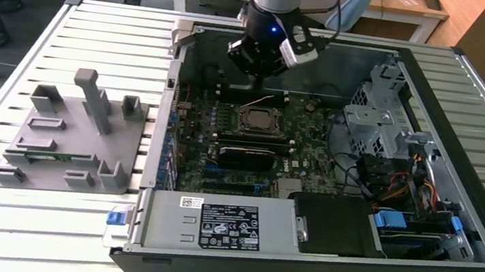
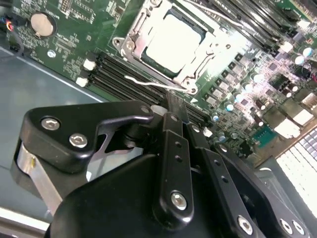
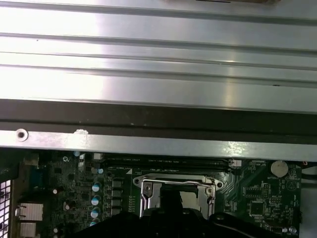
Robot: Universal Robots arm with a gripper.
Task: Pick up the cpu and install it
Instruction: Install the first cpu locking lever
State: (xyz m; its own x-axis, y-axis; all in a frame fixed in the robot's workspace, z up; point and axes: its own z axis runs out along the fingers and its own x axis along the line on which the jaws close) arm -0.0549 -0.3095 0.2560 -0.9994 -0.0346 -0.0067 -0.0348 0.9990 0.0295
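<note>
The cpu (image 2: 173,42), a flat square chip with a silvery-white top, lies inside the dark socket (image 1: 258,118) on the green motherboard (image 1: 307,133), with the socket's metal frame (image 2: 130,45) around it. In the exterior view my gripper (image 1: 256,85) hangs just above and behind the socket, inside the open computer case. In the second wrist view the black fingers (image 2: 177,111) meet at a narrow tip with nothing between them, a short way from the socket's edge. The socket frame (image 3: 148,188) also shows in the first wrist view, partly hidden by the gripper body.
The open computer case (image 1: 169,224) lies on a slatted metal table (image 1: 99,30). A grey plastic fixture (image 1: 69,137) holding a green circuit strip (image 1: 39,154) stands on the exterior view's left. A drive cage (image 1: 377,120) and cables (image 1: 401,188) fill the case's right side.
</note>
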